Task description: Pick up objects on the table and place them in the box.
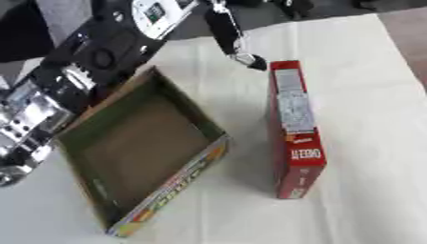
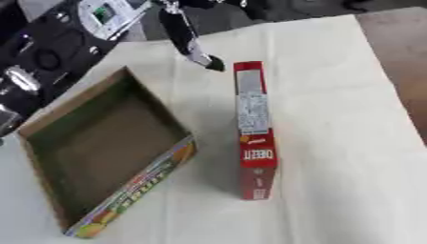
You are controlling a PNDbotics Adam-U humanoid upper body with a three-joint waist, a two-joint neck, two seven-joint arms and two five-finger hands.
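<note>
A red cracker box point(image 1: 296, 157) stands on its long narrow side on the white cloth, right of centre. Left of it lies the open cardboard box point(image 1: 179, 181) with a colourful printed front wall and nothing inside. My left arm point(image 1: 100, 57) crosses the upper left, above the cardboard box's far corner. Most of my left hand point(image 1: 227, 28) is cut off by the top edge. One bent black finger point(image 2: 188, 40) points down, its tip right beside the red box's far end; I cannot tell if it touches. My right hand is out of sight.
The white cloth point(image 1: 367, 95) covers the table, with bare cloth to the right of the red box and in front of both boxes. A brown strip point(image 2: 404, 33) shows past the cloth's right edge, and dark floor lies beyond the far edge.
</note>
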